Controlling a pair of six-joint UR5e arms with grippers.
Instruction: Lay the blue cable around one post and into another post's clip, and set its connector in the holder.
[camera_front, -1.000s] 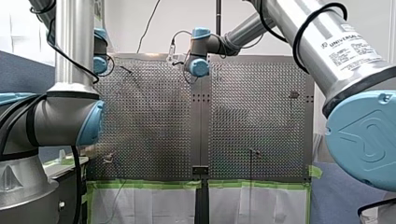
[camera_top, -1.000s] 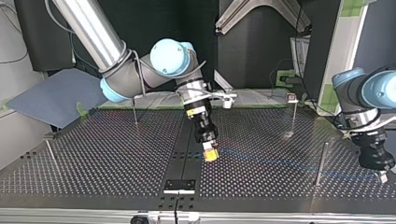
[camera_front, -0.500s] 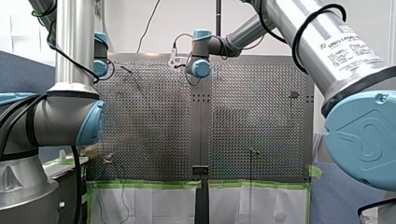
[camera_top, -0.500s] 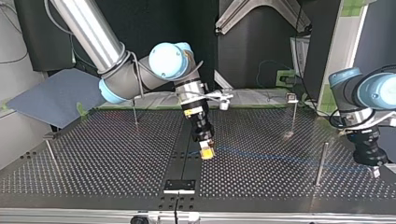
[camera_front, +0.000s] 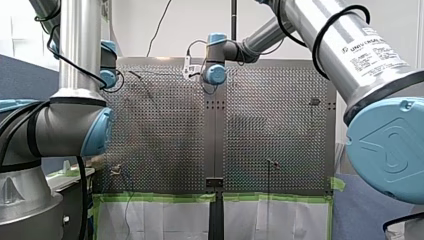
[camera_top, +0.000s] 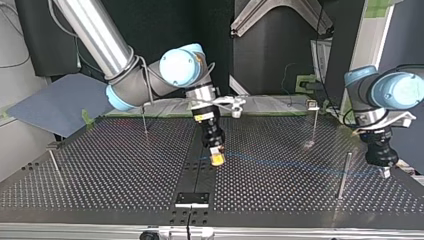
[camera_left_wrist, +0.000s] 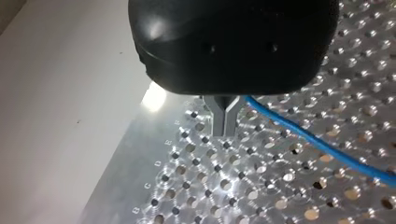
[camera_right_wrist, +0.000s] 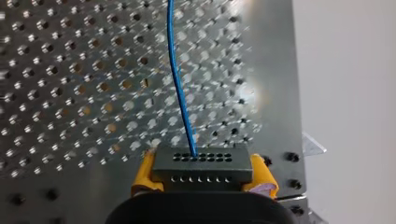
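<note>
The right gripper (camera_right_wrist: 201, 171) is clamped on the dark connector (camera_right_wrist: 201, 159), with one yellow pad (camera_right_wrist: 143, 177) against each end of the block and the row of holes facing away from the wrist. The blue cable (camera_right_wrist: 180, 93) leaves the middle of the connector and runs ahead of the gripper over the perforated table (camera_right_wrist: 70, 93). In the top view, the right arm (camera_top: 145, 80) enters from the upper left, bends at its blue-capped wrist joint and points the gripper steeply down and slightly tilted over the table's centre seam; the connector is held clear of the surface. The left gripper (camera_left_wrist: 225, 122) has its metal fingers pressed together on the cable, which emerges at their side and slants away low over the table. In the top view, the left arm (camera_top: 395, 92) enters at the right and holds its gripper near vertical, tips close to the table near that side's edge, just beyond a plain post (camera_top: 343, 175). Between the two grippers the cable runs as a faint blue line. A second post (camera_top: 314, 120) stands farther back.
</note>
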